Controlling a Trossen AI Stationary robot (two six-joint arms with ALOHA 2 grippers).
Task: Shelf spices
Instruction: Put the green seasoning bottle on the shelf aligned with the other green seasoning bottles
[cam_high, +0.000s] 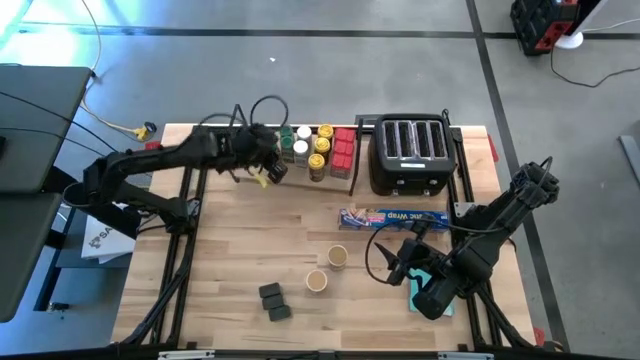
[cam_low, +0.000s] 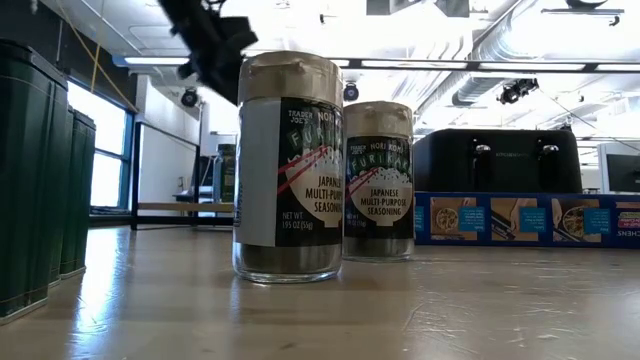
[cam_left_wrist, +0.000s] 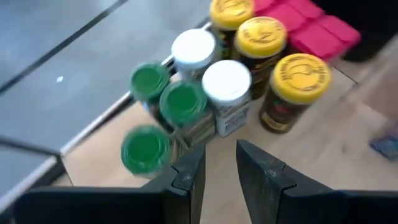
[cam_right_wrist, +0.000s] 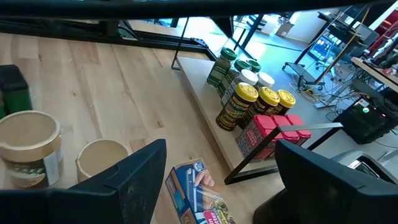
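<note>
The spices stand in a cluster on the shelf (cam_high: 300, 178), a low rack with a pale board at the table's far side. The cluster holds green-lidded jars (cam_left_wrist: 180, 101), white-lidded jars (cam_left_wrist: 225, 79), yellow-lidded jars (cam_left_wrist: 300, 76) and red tins (cam_high: 343, 148). My left gripper (cam_left_wrist: 217, 165) hovers above and just to the near left of the green-lidded jars, tilted down. It is narrowly open and holds nothing. Two tan-lidded jars (cam_high: 337, 257) and three dark grey blocks (cam_high: 274, 300) stand on the table's near half. My right gripper (cam_high: 398, 262) waits wide open beside the tan jars.
A black four-slot toaster (cam_high: 410, 155) stands at the far right, beside the shelf. A long blue wrap box (cam_high: 395, 217) lies in front of the toaster. A teal pad (cam_high: 420, 292) lies under the right arm. Bare wood stretches between the shelf and the tan jars.
</note>
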